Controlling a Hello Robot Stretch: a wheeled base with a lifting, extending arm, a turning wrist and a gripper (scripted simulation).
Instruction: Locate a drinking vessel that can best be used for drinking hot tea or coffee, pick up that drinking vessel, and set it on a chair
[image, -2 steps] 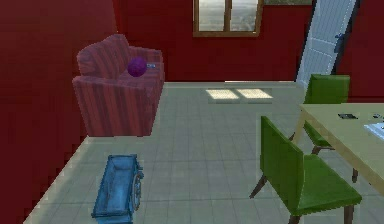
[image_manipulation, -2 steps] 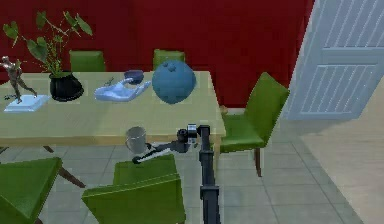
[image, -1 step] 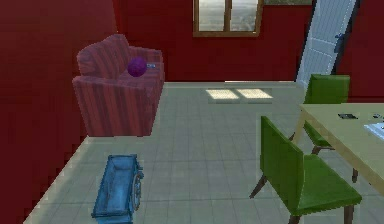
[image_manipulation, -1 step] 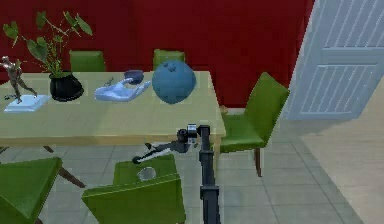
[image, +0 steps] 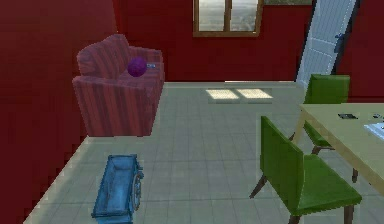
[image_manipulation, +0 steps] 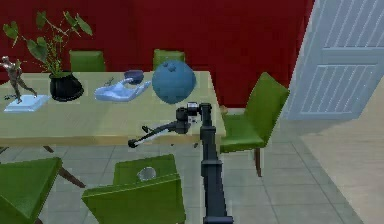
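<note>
Find the pincer (image_manipulation: 138, 141) in the arm side view, at the far end of the dark arm (image_manipulation: 209, 170). Its thin fingers (image_manipulation: 155, 133) point toward the view's left, above the near edge of the desk (image_manipulation: 90, 120). You cannot tell from the pictures whether the pincer is released or clenched, but it holds nothing; a large blue round object (image_manipulation: 173, 82) stands on the desk directly behind its body.

Note a small pale round thing (image_manipulation: 147, 173) on the seat of the nearest green chair (image_manipulation: 135, 200), below the fingers in the picture. It is too small to confirm as a drinking vessel.

Farther along the desk toward the view's left you see a blue-and-white flat object (image_manipulation: 118, 93), a potted plant (image_manipulation: 62, 80) and a small statue (image_manipulation: 14, 75). Another green chair (image_manipulation: 255, 112) stands at the desk's right end, with a white door (image_manipulation: 345, 60) beyond it.

In the forward view, a striped armchair (image: 118, 95) carries a purple ball (image: 136, 67). A blue box-like object (image: 118, 188) lies on the floor (image: 200, 140).
</note>
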